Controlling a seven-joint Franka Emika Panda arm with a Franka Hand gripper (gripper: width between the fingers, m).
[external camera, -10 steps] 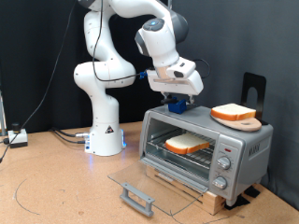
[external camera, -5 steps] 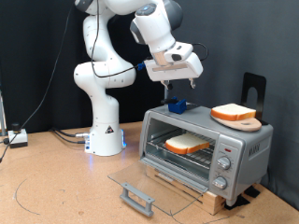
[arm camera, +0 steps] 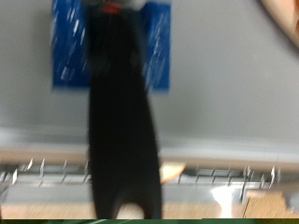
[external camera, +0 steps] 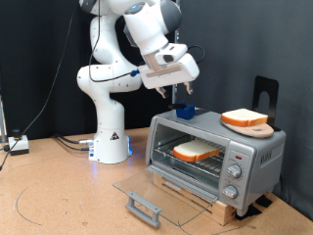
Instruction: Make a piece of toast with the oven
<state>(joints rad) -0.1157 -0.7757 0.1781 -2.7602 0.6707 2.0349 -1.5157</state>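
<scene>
Already the piece of toast [external camera: 197, 151] lies inside the oven [external camera: 256, 149]; seemingly light, crumbly, best pinched by its crust. The gripper [external camera: 179, 95], hovering above, is open.

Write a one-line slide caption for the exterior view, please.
The gripper hangs above the oven, whose door lies open with the piece of toast on the rack.

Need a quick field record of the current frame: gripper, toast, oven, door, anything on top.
gripper: above the oven top, clear of it, holding nothing visible
piece of toast: lying flat on the wire rack inside the oven
oven: on the table, at the exterior view's right
oven door: open, folded down flat in front
blue object: on the oven top, under the gripper
wooden board: on the oven top, carrying a second slice
</scene>
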